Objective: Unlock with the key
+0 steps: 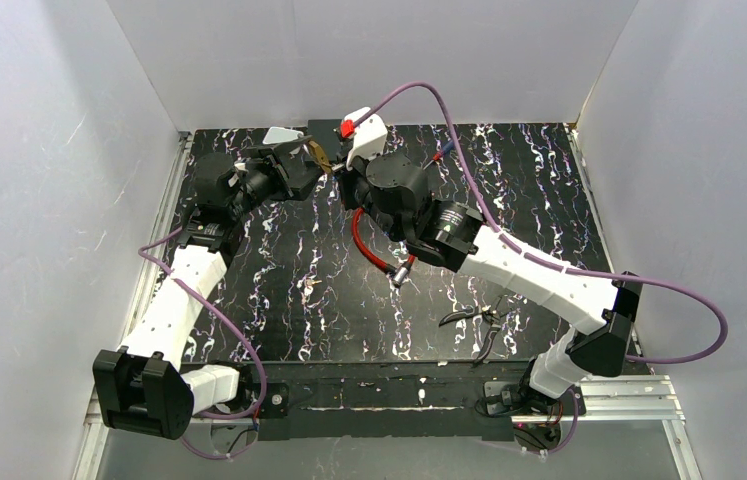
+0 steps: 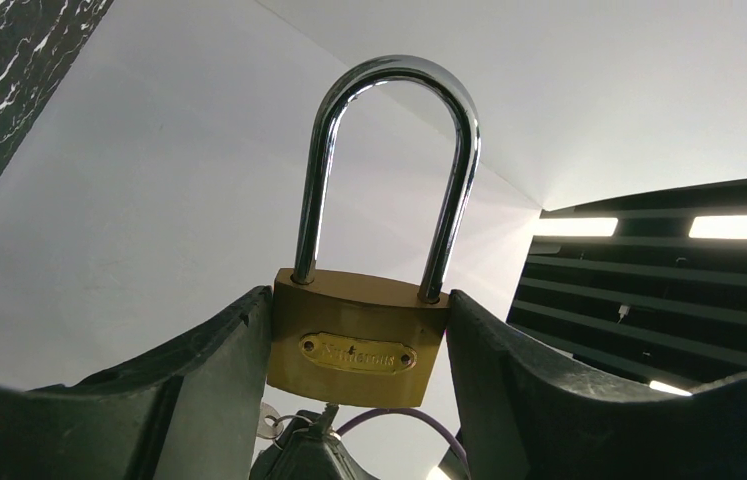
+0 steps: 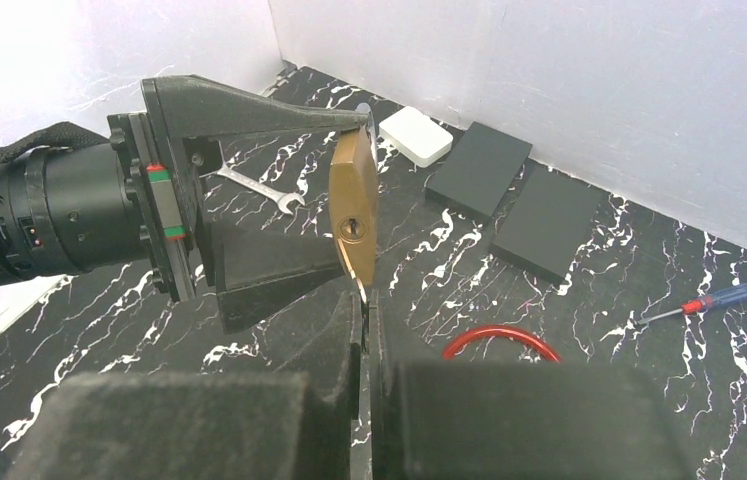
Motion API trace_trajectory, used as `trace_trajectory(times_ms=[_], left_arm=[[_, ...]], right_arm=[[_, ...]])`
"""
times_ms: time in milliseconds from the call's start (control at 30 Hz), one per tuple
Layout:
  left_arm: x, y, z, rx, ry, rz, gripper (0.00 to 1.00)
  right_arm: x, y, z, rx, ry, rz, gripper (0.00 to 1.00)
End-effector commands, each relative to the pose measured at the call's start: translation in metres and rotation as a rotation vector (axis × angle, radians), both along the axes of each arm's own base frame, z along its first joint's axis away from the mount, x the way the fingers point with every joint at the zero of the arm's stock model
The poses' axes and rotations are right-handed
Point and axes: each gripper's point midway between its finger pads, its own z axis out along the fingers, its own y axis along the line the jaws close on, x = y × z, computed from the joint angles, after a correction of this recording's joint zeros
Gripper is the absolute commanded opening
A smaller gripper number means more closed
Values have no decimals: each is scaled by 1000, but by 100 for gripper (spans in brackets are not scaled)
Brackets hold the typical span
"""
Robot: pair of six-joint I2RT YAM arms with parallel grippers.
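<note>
A brass padlock [image 2: 357,335] with a closed steel shackle [image 2: 389,75] is clamped by its sides between my left gripper's [image 2: 359,305] fingers, above the table's far middle [image 1: 319,153]. In the right wrist view the padlock's underside [image 3: 354,215] faces me, and its keyhole [image 3: 352,228] is empty. My right gripper [image 3: 364,305] is shut on the key [image 3: 361,293]. Only the key's thin tip shows, just below the lock's lower edge. From the left wrist view the key [image 2: 328,417] points up at the lock's bottom, a small key ring [image 2: 269,420] beside it.
On the marbled black table lie a red cable loop [image 3: 499,335], a screwdriver [image 3: 694,303], a wrench [image 3: 259,190], a white box [image 3: 414,135], two black blocks [image 3: 479,168] and pliers [image 1: 479,318]. White walls enclose the back and sides.
</note>
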Motion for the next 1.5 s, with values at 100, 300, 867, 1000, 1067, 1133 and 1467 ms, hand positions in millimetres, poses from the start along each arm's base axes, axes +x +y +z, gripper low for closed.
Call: trace_trajectory(times_ms=[100,300,867,1000,1067,1133,1467], left_arm=[[-10,2,55,-99,-86,-12,0],[-11,1,58,-93,-92,-17,0],[-13,0,61,-74,-95,-27,0],[-12,0,61,-70,-94,-29,0],[-12,0,62,-69,-94,-30,0],[-12,0,62,-67,-94,-25,0],[-11,1,58,-40,-88,-12,0]], right_arm=[[3,-3,36,78,-55,-25,1],[4,-2,36,84,-57,-31,1],[9,3,47,104,-83,-41,1],[9,5,48,105,-85,-38,1],[10,6,48,105,-85,-36,1],[10,7,48,104,-86,-33,1],[14,10,44,105,-60,-57,1]])
